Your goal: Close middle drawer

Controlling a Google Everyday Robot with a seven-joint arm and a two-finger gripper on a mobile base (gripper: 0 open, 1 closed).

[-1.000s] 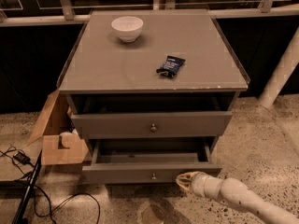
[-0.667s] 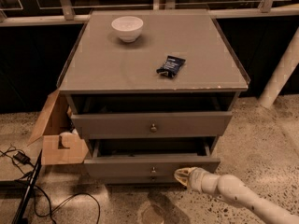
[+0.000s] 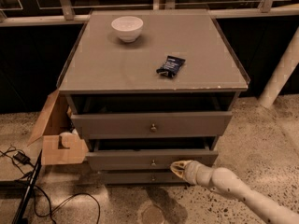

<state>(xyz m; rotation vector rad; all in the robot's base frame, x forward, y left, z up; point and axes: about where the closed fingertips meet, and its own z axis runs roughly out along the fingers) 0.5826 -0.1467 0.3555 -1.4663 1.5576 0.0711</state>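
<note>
The middle drawer (image 3: 117, 160) is the second of three grey-brown fronts in the cabinet, with a small round knob (image 3: 153, 162). It stands partly open, with a wide dark gap above it. My gripper (image 3: 177, 167) comes in from the lower right on a cream arm. Its tip, shut with nothing in it, rests against the drawer's front just right of the knob. The uppermost drawer (image 3: 117, 124) also stands out somewhat, with a dark opening above it. The lowest drawer (image 3: 126, 177) sits further in, below.
A white bowl (image 3: 127, 28) and a dark snack packet (image 3: 170, 66) lie on the cabinet top. An open cardboard box (image 3: 56, 143) stands at the cabinet's left. Black cables (image 3: 28, 190) run over the floor at the lower left. A white post (image 3: 280, 73) leans at the right.
The middle drawer has slid inward, from well pulled out to partly open. My gripper has followed it forward and slightly left, staying against its front.
</note>
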